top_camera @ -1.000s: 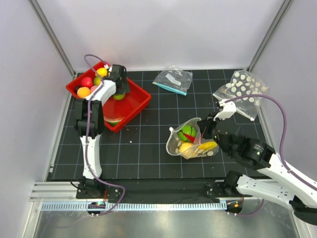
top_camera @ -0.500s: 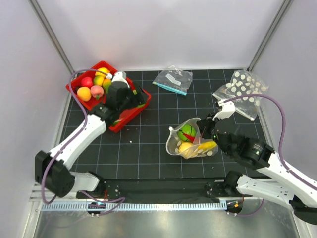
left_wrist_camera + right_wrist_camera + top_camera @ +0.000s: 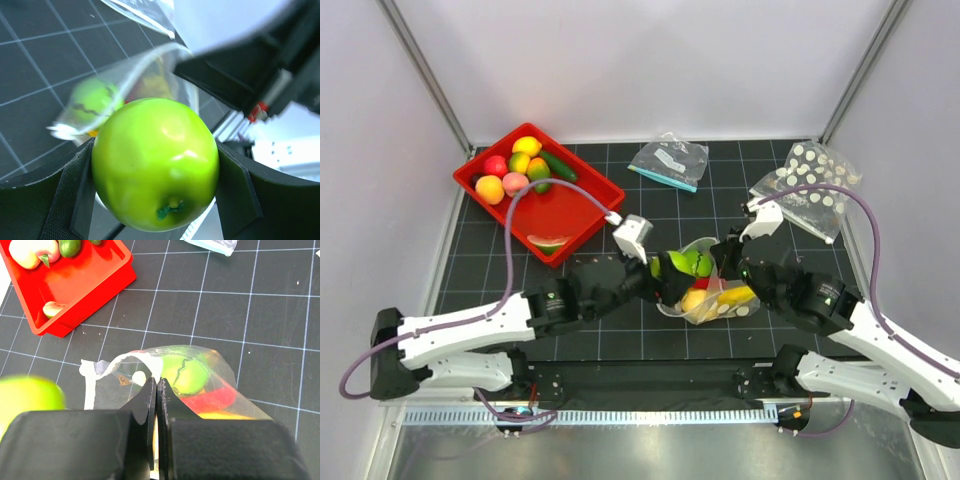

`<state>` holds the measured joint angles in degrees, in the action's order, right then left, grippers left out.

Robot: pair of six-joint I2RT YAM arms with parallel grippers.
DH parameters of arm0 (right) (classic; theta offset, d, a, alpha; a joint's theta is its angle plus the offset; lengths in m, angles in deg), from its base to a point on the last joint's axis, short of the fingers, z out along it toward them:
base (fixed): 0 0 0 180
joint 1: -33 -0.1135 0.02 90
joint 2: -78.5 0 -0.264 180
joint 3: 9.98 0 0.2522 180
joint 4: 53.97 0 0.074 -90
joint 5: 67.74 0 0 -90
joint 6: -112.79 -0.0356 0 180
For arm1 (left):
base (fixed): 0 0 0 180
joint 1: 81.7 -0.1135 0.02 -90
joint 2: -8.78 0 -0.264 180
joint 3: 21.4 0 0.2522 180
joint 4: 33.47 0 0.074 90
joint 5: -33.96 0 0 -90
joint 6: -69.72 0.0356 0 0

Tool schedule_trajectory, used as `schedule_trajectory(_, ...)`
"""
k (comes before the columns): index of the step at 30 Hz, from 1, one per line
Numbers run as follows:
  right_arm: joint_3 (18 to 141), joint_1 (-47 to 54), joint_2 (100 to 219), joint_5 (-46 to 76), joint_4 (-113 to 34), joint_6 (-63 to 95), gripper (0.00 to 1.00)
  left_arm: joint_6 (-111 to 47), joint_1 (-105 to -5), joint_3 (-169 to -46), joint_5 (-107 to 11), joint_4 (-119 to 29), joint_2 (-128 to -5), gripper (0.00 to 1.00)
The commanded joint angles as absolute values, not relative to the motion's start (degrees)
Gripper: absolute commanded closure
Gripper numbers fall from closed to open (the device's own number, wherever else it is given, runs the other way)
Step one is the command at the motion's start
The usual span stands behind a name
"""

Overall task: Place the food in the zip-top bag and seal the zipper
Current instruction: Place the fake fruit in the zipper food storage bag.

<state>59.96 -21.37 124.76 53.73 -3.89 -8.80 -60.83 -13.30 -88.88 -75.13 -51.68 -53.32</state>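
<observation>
— Where was the dotted bag [image 3: 220, 375]?
— Hanging over the table [image 3: 610, 270] with its mouth held open. The right jaws were closed on its zipper [image 3: 120, 358], pinching the rim up.
— And the left jaws?
— Clamped round a green apple [image 3: 155, 165], one pad on each side, right at the bag's mouth.
— Anything inside the bag?
— A green fruit [image 3: 190, 375], a red piece [image 3: 210, 397] and a yellow piece [image 3: 220, 415]. The red tray [image 3: 575, 205] sat well off to the bag's far left, with fruit [image 3: 515, 165] in it.
</observation>
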Motion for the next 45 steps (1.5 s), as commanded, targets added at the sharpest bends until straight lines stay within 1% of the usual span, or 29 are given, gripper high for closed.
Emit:
schedule_trajectory(1,62.58,-21.22,123.33,53.99,-4.35,-8.76,0.98,-54.73,-8.16,-92.55,-82.40,-46.18,-57.13,0.56)
schedule_trajectory(8,63.28,-21.23,121.92,53.55,-2.85,-8.85,0.99,-52.97,-7.61,-96.77,-81.34,-46.09,-65.30,0.55)
schedule_trajectory(10,63.72,-21.22,121.57,53.64,-1.98,-8.85,0.99,-51.49,-7.61,-98.17,-82.83,-46.26,-67.59,0.53)
schedule_trajectory(14,63.72,-21.22,120.26,54.60,-1.53,-8.76,0.98,-49.11,-7.70,-100.73,-90.55,-47.06,-71.19,0.47)
schedule_trajectory(16,63.54,-21.31,119.73,55.13,-1.45,-8.67,0.99,-48.75,-7.70,-102.48,-90.49,-46.97,-73.64,0.45)
schedule_trajectory(18,63.54,-21.31,119.28,55.83,-1.27,-8.76,0.99,-48.14,-7.70,-104.41,-89.26,-47.23,-75.93,0.35)
schedule_trajectory(19,63.54,-21.23,119.11,56.01,-1.10,-8.67,0.98,-48.22,-7.70,-106.95,-89.26,-50.89,-78.12,0.29)
schedule_trajectory(20,63.46,-21.22,118.93,56.19,-1.09,-8.76,0.99,-48.66,-7.70,-108.54,-89.08,-52.58,-79.36,0.20)
schedule_trajectory(21,63.37,-21.22,118.58,56.36,-0.92,-8.76,0.99,-49.01,-7.70,-109.68,-88.39,-54.25,-80.07,0.06)
schedule_trajectory(22,63.28,-21.31,118.32,56.71,-0.83,-8.94,0.99,-49.28,-7.70,-111.70,-87.77,-56.79,-81.03,0.01)
schedule_trajectory(28,63.10,-21.22,116.82,58.21,0.05,-8.85,0.99,-51.12,-7.70,-110.05,-86.01,-57.78,-77.62,0.00)
schedule_trajectory(36,63.81,-21.22,117.26,57.95,1.36,-8.94,0.99,-51.39,-7.70,-107.85,-88.20,-63.13,-67.87,0.00)
schedule_trajectory(40,64.07,-21.22,117.52,57.68,1.46,-8.94,0.99,-48.93,-7.87,-107.85,-91.72,-68.32,-66.36,0.04)
schedule_trajectory(45,64.25,-21.14,118.05,56.98,1.19,-9.03,0.99,-47.79,-8.49,-108.20,-91.02,-71.05,-68.73,0.11)
